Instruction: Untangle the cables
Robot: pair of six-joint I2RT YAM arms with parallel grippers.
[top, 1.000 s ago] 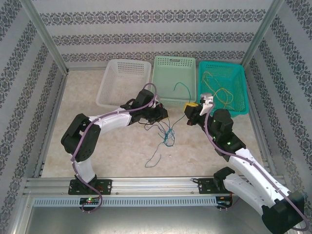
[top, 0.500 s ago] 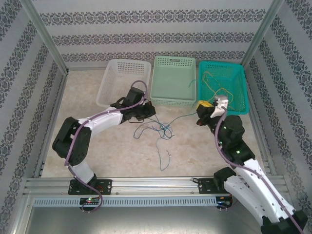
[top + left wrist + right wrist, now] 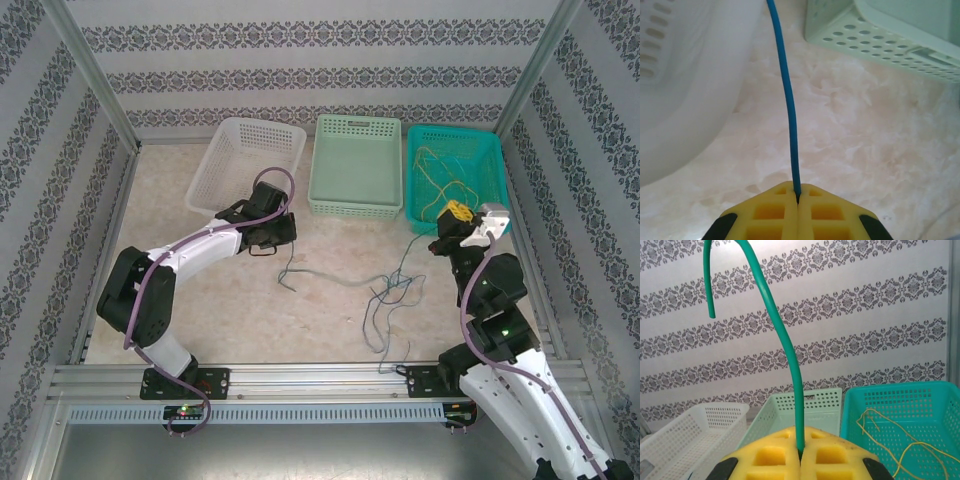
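The left claw (image 3: 280, 238) sat left of centre in the top view, just below the lower rim of the white basket (image 3: 245, 160); its yellow pads (image 3: 770, 215) were pressed together on a thin blue cable (image 3: 790, 110), which ran straight up the middle of the left wrist frame, between the white basket at the left and the green basket (image 3: 358, 165) at the upper right.

From above, that cable dropped from the claw onto the bench (image 3: 200, 320) and trailed right toward the tangle (image 3: 385, 292), which lay on the bench right of centre, with loose ends straggling toward the lower edge.

The right claw (image 3: 450, 213) stood at the right of the top view, at the near rim of the teal basket (image 3: 480, 150); it too was clamped shut, on a green cable (image 3: 785, 350); in the right wrist frame this cable rose from between the pads and hooked over toward the upper left, against the patterned wall (image 3: 865, 300).

In the top view the green cable led from the claw down and left into the tangle.

Yellow cables (image 3: 450, 185) lay loose inside the teal basket, at the upper right.
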